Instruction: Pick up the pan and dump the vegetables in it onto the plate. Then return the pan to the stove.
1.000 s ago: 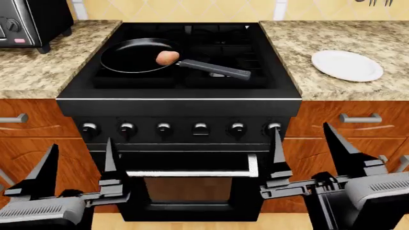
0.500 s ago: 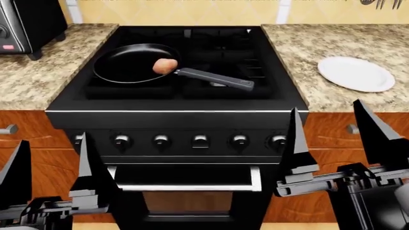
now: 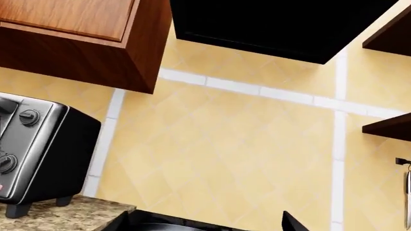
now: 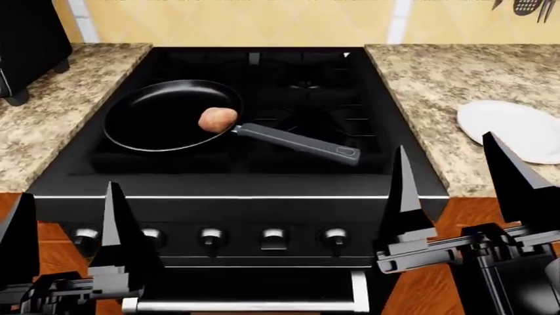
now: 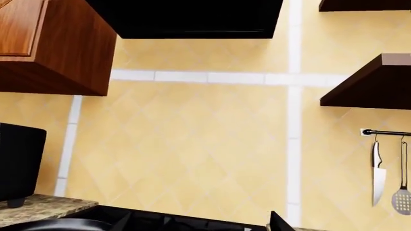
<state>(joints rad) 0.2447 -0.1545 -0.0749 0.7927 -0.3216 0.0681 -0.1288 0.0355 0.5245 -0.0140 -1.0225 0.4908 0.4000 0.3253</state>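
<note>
One potato (image 4: 218, 119) sits in the pan (image 4: 166, 117), up against the rim on the handle side, and that is all the pan holds. I see the pan resting on the stove (image 4: 262, 177), over the front burner on my left arm's side, with its grey handle (image 4: 298, 144) running out across the grates toward the right. The plate (image 4: 516, 129) lies on the granite surface (image 4: 437, 85) to the right of the stove, well apart from the pan, and nothing is on the part of it I can see; its far edge is cut off by the frame.

My left pincer (image 4: 63, 236) hangs low in front of the knob row with its two fingers spread wide and nothing between them. My right pincer (image 4: 455, 190) is likewise parted and empty, held in front of the stove's right front corner, close to the plate's side.

From the left wrist view I catch the toaster oven (image 3: 32, 154) on the surface, with two knobs and a small red mark low on its face, possibly a label, though too small to read. From the right wrist view a knife (image 5: 378, 171) and a slotted spatula (image 5: 401, 192) hang from a wall rail.
</note>
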